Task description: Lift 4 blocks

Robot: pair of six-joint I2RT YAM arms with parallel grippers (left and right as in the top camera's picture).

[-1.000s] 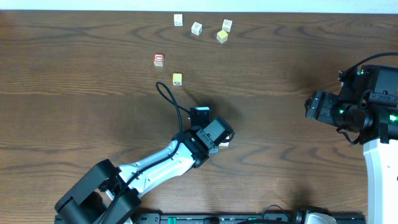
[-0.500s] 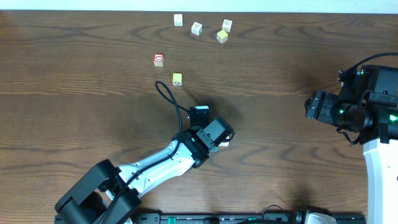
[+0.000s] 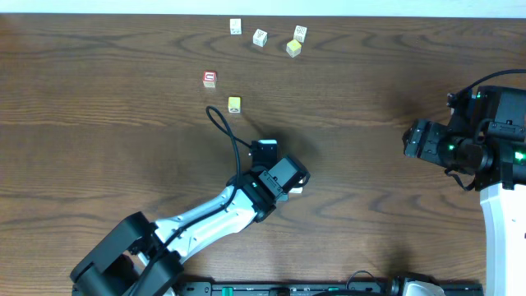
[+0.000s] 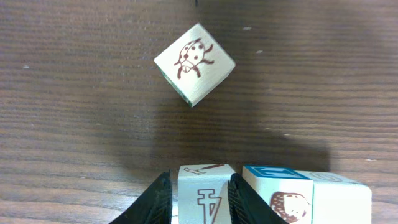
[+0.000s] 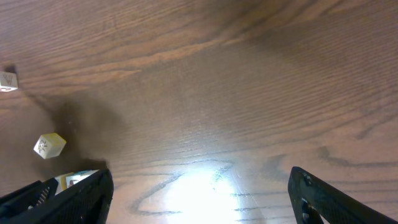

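In the left wrist view, my left gripper is partly open around a white block printed with a hammer and a red outline mark, its jaws on both sides. A second white block with a blue-framed top stands just right of it. A ladybug block lies tilted farther ahead on the table. From overhead the left gripper sits mid-table and hides these blocks. Three more white blocks lie at the far edge. My right gripper hangs open over bare wood.
A red cube and two yellow cubes lie in the far half of the table. The left arm's cable loops toward them. The right arm stays at the right edge. A pale cube shows in the right wrist view.
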